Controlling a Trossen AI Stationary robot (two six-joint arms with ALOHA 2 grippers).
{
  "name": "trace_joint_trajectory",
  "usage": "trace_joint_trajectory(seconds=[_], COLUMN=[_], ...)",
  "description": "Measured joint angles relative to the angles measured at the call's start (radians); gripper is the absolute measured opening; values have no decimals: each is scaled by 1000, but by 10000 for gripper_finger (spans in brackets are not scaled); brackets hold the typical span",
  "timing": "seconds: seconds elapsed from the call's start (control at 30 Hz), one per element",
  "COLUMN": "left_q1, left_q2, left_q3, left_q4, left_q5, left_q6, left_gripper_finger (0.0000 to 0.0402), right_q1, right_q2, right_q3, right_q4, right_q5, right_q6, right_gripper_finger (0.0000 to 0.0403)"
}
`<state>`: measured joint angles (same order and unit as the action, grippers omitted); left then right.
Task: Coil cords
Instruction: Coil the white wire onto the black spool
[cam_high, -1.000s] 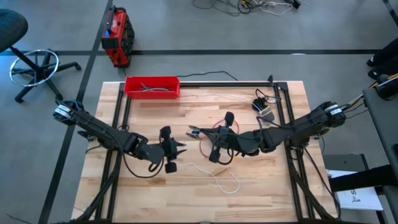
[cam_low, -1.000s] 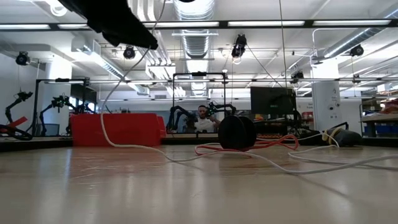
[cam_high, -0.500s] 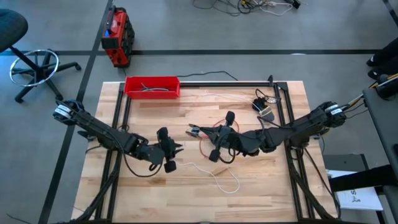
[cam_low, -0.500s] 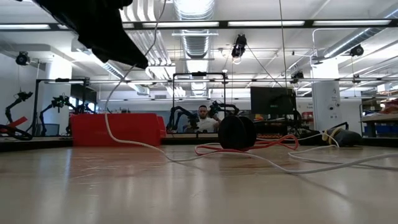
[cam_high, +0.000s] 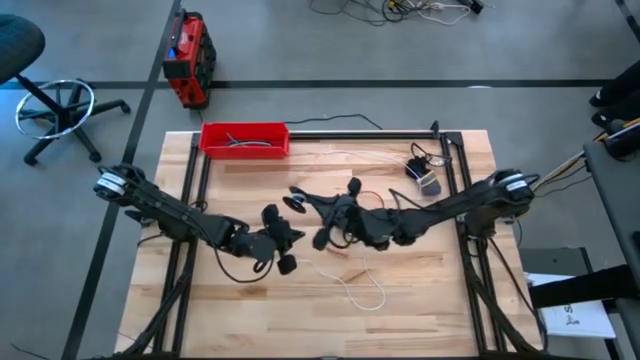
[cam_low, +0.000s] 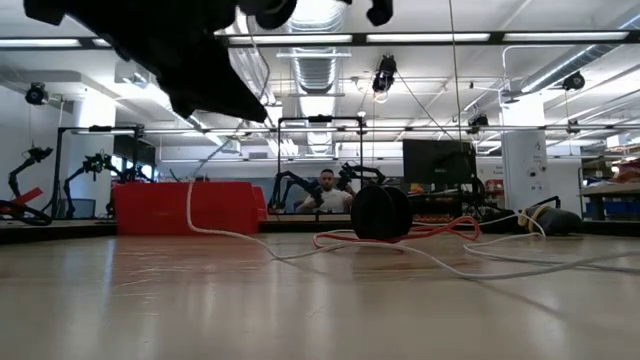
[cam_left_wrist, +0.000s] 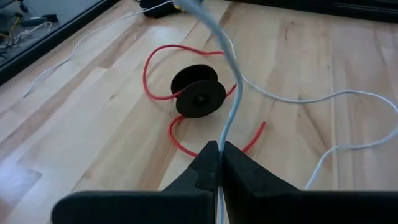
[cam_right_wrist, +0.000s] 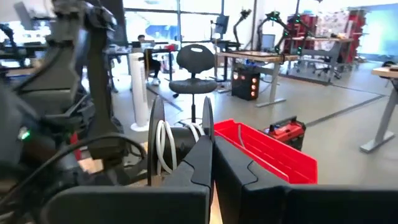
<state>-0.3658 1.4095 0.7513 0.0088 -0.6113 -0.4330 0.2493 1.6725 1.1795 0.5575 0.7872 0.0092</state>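
Since a second ago both grippers have been shifting toward each other; the red tray (cam_high: 245, 139) is holding short dark cables (cam_high: 247, 143). The left gripper (cam_left_wrist: 219, 163) is pinching the white cord (cam_left_wrist: 231, 93), its fingers pressed together, near the black disc (cam_left_wrist: 199, 94) lying on the red cord (cam_left_wrist: 163, 51). The right gripper (cam_right_wrist: 213, 163) is clamping a spool (cam_right_wrist: 180, 142) wound with white cord, nearer the tray.

Red cord (cam_left_wrist: 163, 60) loops around black disc (cam_left_wrist: 198, 97); white cord (cam_high: 362, 291) trails loose.

red cord (cam_left_wrist: 163, 59), white cord (cam_left_wrist: 323, 99), red tray (cam_high: 245, 138), black disc (cam_left_wrist: 199, 98)
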Motion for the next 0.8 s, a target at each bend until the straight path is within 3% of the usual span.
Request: trace_joint_trajectory(seconds=[0.17,0.37,0.8], left_q1=[27,30,28], left_q2=[36,41,-34], left_q3=[2,23,39], left_q4=[49,64,72], left_q5=[0,24,57], left_q6=[-4,16,38], left_gripper_finger=[1,0,0], right_q1=[-21,-34,-41], right_q2=[79,144,148], right_q3=[54,117,123], right_q4=[-44,-243,-573], right_q5=[3,3,25], right_q6=[3,58,154], right_gripper_finger=[0,0,0])
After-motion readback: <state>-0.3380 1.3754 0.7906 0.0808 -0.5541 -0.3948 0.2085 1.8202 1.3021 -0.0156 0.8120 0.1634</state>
